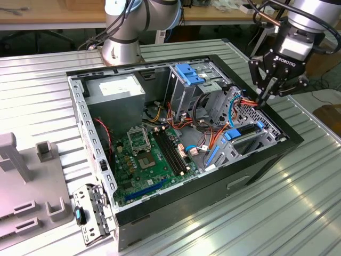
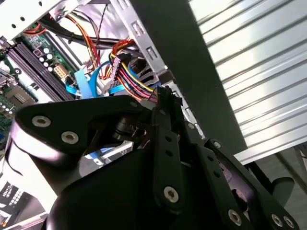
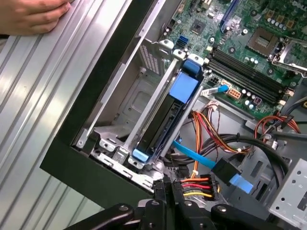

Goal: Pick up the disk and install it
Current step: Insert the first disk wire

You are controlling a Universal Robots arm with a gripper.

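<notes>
My exterior view looks down from above at the whole open computer case (image 1: pixel 176 128), while both wrist views sit close over its drive-cage corner.

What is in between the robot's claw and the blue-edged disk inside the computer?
In the first wrist view, red, yellow and black wires lie between the gripper and the disk.

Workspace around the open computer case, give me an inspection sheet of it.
Surface: ribbed metal table.
Job's things: disk with blue rails seated on edge in the bay of the computer case.
Clutter: grey fixture at the exterior view's left.
Grippers: gripper above the case's corner, by the power connector.
Cables: coloured power wires; flat blue data cable.
Surroundings: a hand rests on the table.
</notes>
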